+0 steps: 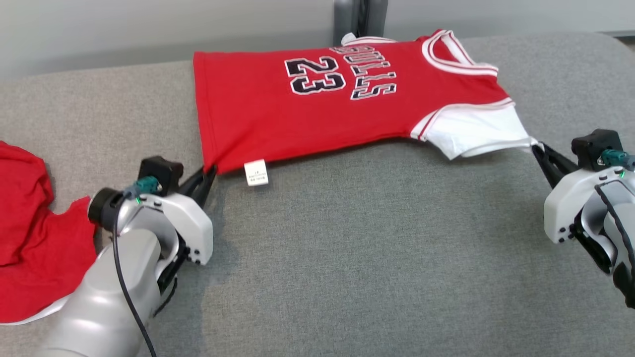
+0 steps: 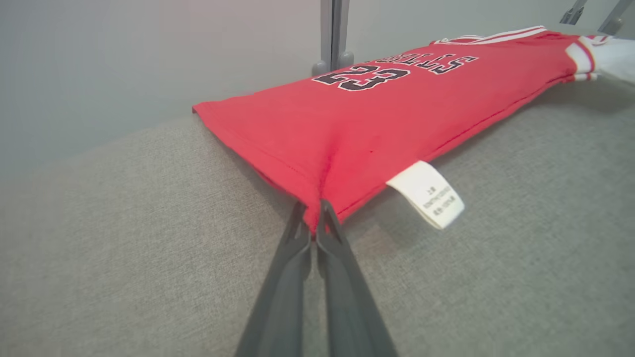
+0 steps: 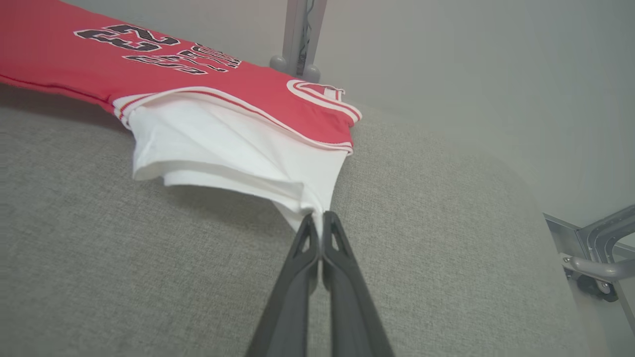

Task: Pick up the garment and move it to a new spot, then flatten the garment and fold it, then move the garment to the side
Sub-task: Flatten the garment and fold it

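Note:
The garment (image 1: pixel 317 106) is a red jersey with the number 23, white trim and white sleeves, spread across the far part of the grey cushioned surface (image 1: pixel 347 248). My left gripper (image 1: pixel 211 171) is shut on its near hem corner (image 2: pixel 313 210), beside a white care label (image 2: pixel 429 194). My right gripper (image 1: pixel 537 147) is shut on the tip of the white sleeve (image 3: pixel 310 206). The near edge of the garment (image 3: pixel 208 64) hangs lifted between the two grips, casting a shadow on the cushion.
A second red cloth (image 1: pixel 30 233) lies bunched at the left edge of the surface. A grey metal post (image 1: pixel 359 17) stands behind the jersey against the pale wall. A metal frame with a caster (image 3: pixel 595 258) shows past the cushion's right end.

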Controlling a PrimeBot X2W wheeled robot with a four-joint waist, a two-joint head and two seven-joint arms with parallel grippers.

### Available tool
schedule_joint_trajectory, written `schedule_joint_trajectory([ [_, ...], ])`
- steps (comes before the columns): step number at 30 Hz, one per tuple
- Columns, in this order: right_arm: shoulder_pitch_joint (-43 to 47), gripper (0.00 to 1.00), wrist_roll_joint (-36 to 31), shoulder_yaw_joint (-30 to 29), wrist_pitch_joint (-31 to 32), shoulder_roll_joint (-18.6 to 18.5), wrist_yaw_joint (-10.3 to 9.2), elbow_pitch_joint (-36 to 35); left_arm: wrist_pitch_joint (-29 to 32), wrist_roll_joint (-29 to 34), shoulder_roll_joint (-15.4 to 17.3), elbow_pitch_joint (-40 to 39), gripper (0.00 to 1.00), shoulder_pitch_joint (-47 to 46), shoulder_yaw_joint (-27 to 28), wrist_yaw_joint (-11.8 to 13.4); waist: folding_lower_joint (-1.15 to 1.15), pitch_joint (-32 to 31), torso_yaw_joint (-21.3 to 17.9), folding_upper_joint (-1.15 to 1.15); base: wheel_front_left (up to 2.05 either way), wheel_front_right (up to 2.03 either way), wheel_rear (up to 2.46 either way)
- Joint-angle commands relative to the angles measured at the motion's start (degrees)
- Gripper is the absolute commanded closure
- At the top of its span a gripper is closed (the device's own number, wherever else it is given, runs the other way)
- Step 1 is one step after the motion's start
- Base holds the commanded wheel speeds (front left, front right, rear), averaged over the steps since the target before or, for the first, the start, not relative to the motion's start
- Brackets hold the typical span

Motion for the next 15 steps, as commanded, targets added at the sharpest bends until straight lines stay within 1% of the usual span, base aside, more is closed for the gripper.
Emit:
schedule_joint_trajectory([
  [1,1.2,1.00,2.0,1.5,0.8,-1.4,-0.04,-0.2,0.1,0.0,0.9,0.3,1.00,1.6,-1.1,0.0,0.00,-1.4,0.0,0.00,0.00,0.00,0.00],
  [8,2.3,1.00,7.6,6.3,4.5,-3.8,-0.04,-2.2,0.3,-0.6,2.1,0.2,1.00,3.6,-4.1,0.0,0.00,-4.0,0.1,0.00,0.00,0.00,0.00],
  [11,3.2,1.00,12.1,8.6,7.2,-5.2,-0.04,-5.1,1.0,-0.8,2.7,0.1,1.00,4.7,-5.7,0.0,0.00,-4.9,0.2,0.00,0.00,0.00,0.00],
  [15,3.7,1.00,17.1,12.4,11.9,-8.3,-0.04,-9.9,2.4,-1.5,3.7,-1.4,1.00,5.6,-8.4,0.0,0.00,-6.0,0.4,0.00,0.00,0.00,0.00],
])
